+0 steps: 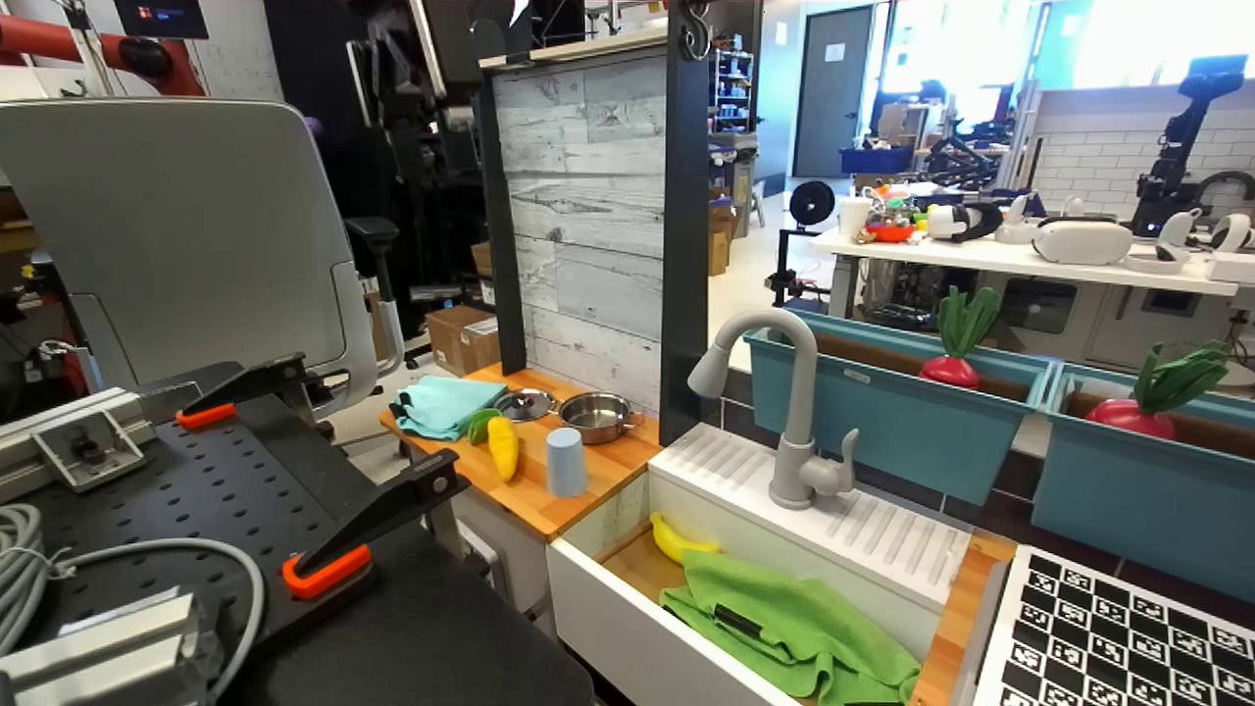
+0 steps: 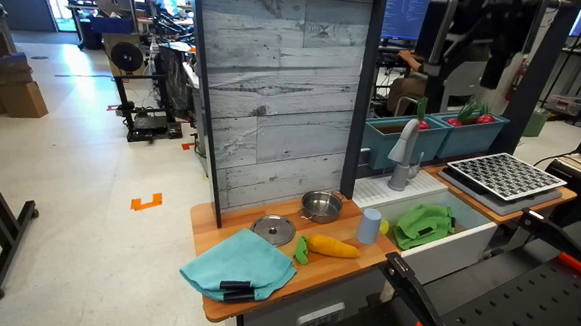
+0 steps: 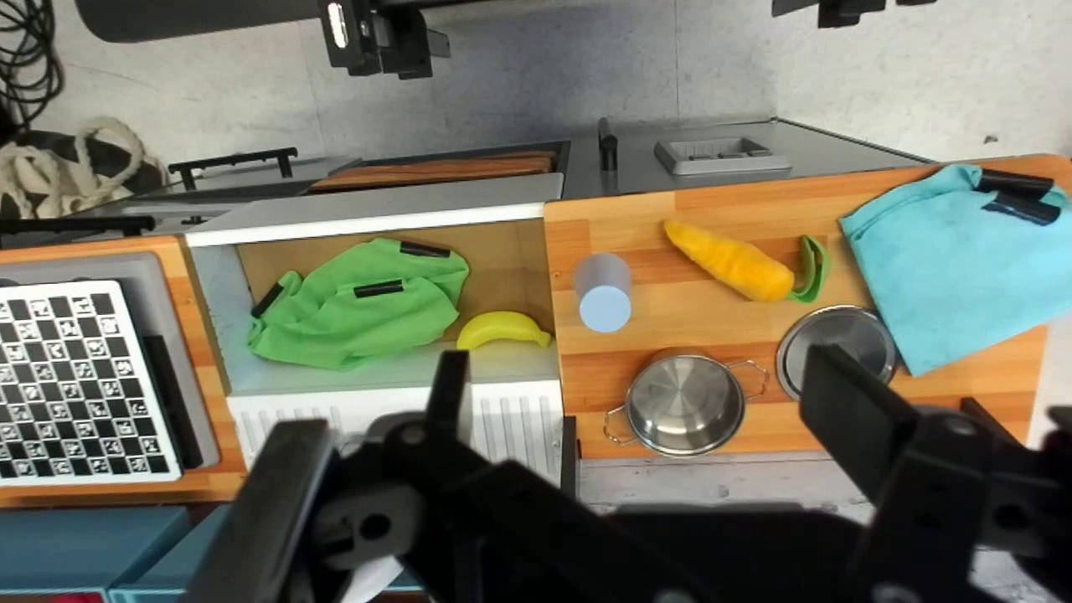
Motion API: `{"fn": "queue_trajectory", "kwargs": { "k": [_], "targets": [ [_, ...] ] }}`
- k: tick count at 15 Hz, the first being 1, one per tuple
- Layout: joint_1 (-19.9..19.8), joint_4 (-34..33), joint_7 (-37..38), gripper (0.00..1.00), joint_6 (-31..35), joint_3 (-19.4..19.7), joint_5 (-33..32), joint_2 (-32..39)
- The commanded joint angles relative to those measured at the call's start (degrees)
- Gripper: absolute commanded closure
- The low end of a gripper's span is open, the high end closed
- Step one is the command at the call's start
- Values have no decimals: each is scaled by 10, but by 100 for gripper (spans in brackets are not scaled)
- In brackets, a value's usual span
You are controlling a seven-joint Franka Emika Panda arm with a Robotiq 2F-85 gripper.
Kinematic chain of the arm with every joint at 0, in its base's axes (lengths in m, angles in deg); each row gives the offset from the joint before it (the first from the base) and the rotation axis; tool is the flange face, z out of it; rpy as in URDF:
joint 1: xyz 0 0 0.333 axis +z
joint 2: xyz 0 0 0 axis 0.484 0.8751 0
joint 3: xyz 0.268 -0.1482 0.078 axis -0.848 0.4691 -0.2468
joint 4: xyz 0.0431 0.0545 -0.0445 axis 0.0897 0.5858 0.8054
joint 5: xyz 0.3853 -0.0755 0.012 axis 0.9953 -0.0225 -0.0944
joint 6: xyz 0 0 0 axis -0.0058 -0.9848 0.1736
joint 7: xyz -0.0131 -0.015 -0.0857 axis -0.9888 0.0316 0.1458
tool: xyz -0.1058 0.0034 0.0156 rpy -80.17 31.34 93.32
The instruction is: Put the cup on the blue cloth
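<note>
The light blue cup stands upside down on the wooden counter, near the sink edge, in both exterior views (image 1: 566, 463) (image 2: 369, 226) and in the wrist view (image 3: 603, 293). The blue cloth, turquoise with black strips, lies folded at the counter's far end from the sink (image 1: 446, 407) (image 2: 241, 265) (image 3: 963, 260). My gripper (image 3: 639, 364) is open and empty, high above the counter. In the wrist view the pot shows between its fingers, and the cup lies beyond them. The gripper also shows at the top right of an exterior view (image 2: 462, 75). Nothing touches the cup.
A plush carrot (image 3: 733, 261), a steel pot (image 3: 685, 404) and its lid (image 3: 837, 339) lie between cup and cloth. The sink (image 3: 511, 239) holds a green cloth (image 3: 368, 306) and a banana (image 3: 502, 328). A faucet (image 1: 799, 412) and a tall wooden panel (image 2: 281, 79) stand behind.
</note>
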Motion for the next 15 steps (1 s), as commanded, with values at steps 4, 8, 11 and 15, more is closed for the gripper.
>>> {"fn": "queue_trajectory", "kwargs": {
  "k": [4, 8, 11, 15],
  "targets": [
    [18, -63, 29, 0, 134, 39, -35, 201],
    [39, -134, 22, 0, 183, 61, 0, 324],
    [45, -201, 9, 0, 193, 61, 35, 410],
    [40, -287, -5, 0, 187, 49, 83, 504]
  ]
}}
